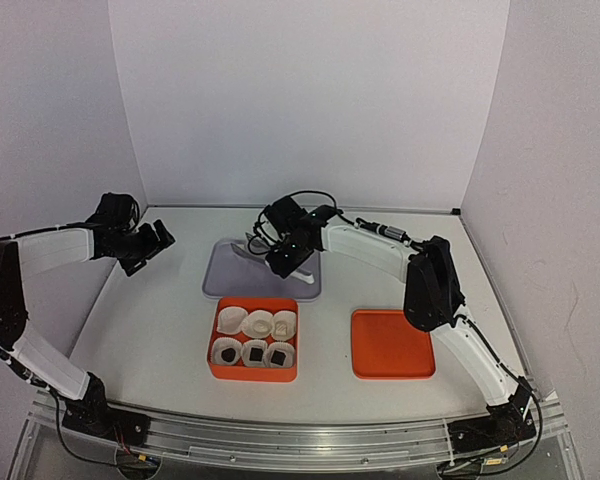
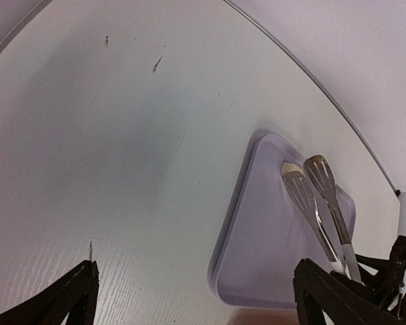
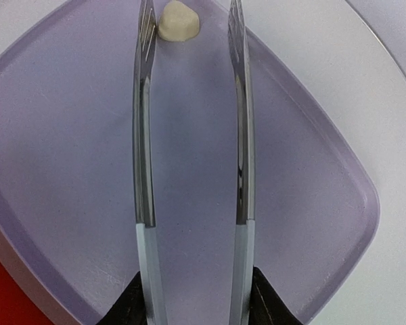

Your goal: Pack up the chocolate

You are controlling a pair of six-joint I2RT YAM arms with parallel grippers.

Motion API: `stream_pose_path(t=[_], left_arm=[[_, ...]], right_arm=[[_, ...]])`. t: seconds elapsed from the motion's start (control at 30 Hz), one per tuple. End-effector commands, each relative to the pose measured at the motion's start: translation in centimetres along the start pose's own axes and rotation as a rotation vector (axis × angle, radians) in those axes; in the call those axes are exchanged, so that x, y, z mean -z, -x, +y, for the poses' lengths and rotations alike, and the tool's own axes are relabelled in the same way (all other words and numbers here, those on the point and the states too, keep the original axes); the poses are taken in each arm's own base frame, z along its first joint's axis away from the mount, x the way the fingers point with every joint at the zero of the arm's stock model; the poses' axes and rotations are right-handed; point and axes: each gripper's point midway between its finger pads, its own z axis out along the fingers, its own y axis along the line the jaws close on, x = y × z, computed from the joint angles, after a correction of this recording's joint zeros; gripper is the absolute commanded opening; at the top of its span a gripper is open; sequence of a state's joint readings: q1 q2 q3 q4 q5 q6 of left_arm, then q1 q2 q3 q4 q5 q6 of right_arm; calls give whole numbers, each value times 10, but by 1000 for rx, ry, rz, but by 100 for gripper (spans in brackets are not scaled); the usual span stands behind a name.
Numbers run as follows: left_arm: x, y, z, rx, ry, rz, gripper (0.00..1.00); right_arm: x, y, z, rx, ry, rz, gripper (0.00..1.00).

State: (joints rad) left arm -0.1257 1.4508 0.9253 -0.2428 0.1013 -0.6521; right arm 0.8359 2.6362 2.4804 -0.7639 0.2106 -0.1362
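One cream-white chocolate chunk (image 3: 178,20) lies on the purple tray (image 3: 311,189), between the spread tips of the metal tongs (image 3: 143,135). My right gripper (image 3: 193,305) is shut on the tongs' handles and holds them low over the tray (image 1: 230,278). In the top view the orange box (image 1: 252,373) holds six white paper cups. Its front three cups hold dark chunks (image 1: 254,352). I cannot tell what the back cups hold. My left gripper (image 1: 150,245) is open and empty above the table left of the tray; its fingers (image 2: 68,298) frame the tray's corner (image 2: 271,250).
A flat orange lid (image 1: 390,345) lies right of the box, in front of the right arm. White walls enclose the table on three sides. The tongs also show in the left wrist view (image 2: 318,203).
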Motion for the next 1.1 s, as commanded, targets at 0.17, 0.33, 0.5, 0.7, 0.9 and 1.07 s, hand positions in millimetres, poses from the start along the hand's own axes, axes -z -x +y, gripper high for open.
stream_pose_path(t=[0.17,0.33,0.5,0.7,0.9,1.07], left_arm=[[1,12,-7,-17,-4,-32,100],[2,11,-5,-17,3,-33,100],[4,9,-3,-13,5,-33,100],[5,7,-2,-8,5,-31,100],[8,7,-2,-4,2,-35,100],[9,7,-2,0,0,-39,100]], right_arm=[[3,33,-4,-64,15,-119,40],[-1,32,-2,-74,30,-117,39],[-5,30,0,-74,35,-114,37],[-10,27,-3,-66,14,-108,34],[-6,29,-5,-59,6,-114,26],[5,35,-6,-41,4,-136,21]])
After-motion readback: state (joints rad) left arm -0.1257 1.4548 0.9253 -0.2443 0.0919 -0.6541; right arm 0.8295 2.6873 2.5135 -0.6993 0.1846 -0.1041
